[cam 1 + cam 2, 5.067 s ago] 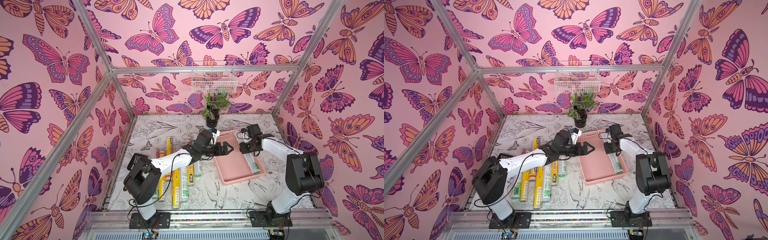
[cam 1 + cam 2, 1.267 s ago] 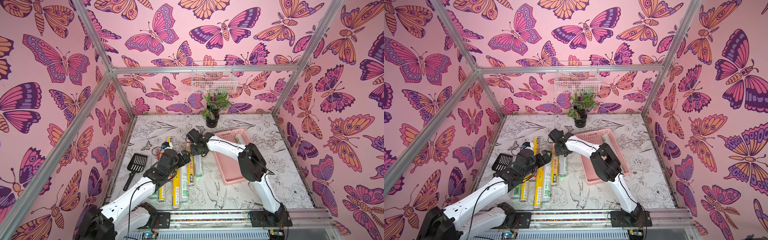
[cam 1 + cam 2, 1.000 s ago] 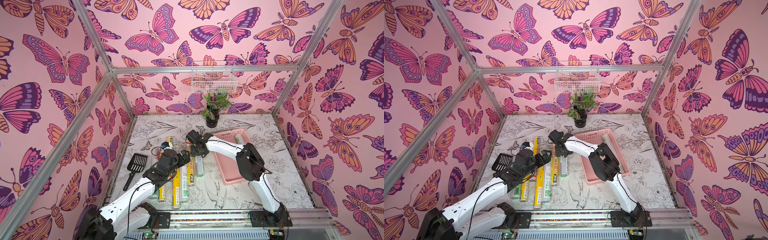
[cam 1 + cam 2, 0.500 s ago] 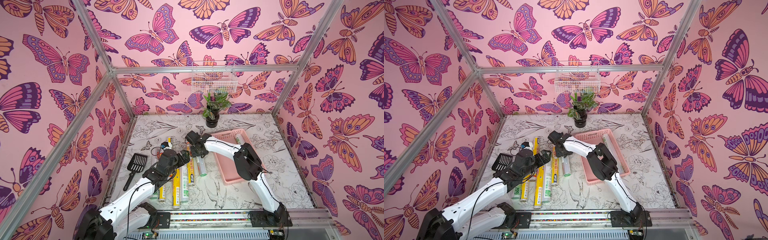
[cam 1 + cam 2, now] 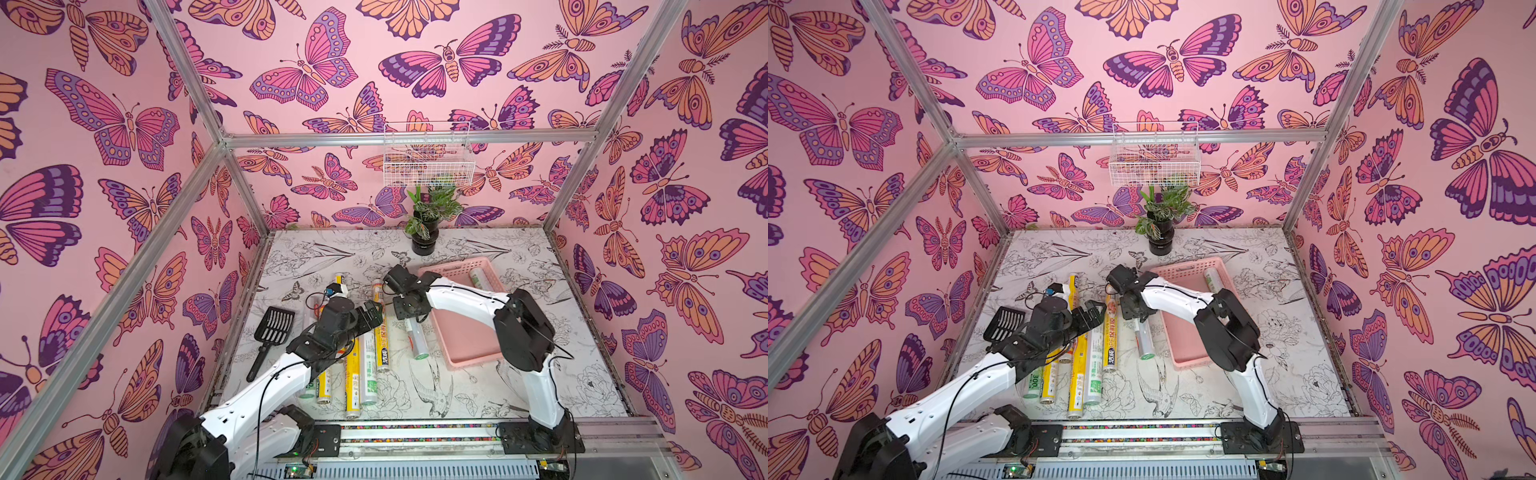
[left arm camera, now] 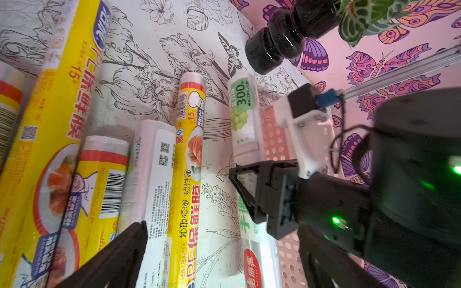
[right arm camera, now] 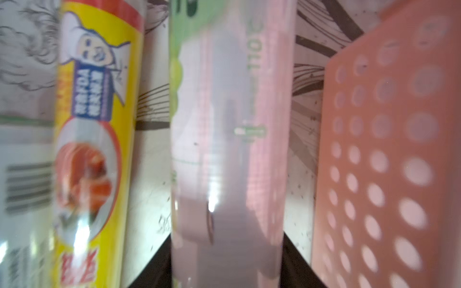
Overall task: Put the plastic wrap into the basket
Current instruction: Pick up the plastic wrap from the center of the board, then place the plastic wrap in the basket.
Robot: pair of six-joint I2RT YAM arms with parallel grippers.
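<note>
R end effector (image 5: 410,321) looks pinched on silver-white roll (image 5: 417,343) mid-worktop (image 5: 478,399), just beside basket (image 5: 473,362). L end effector (image 5: 371,312) spread wide above yellow rolls (image 5: 352,374).

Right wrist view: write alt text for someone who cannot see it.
Blurred close-up of a silvery roll with green print, clamped between the dark jaws of the right gripper. A yellow roll lies to one side and the pink perforated basket wall to the other, on a flower-printed table.
</note>
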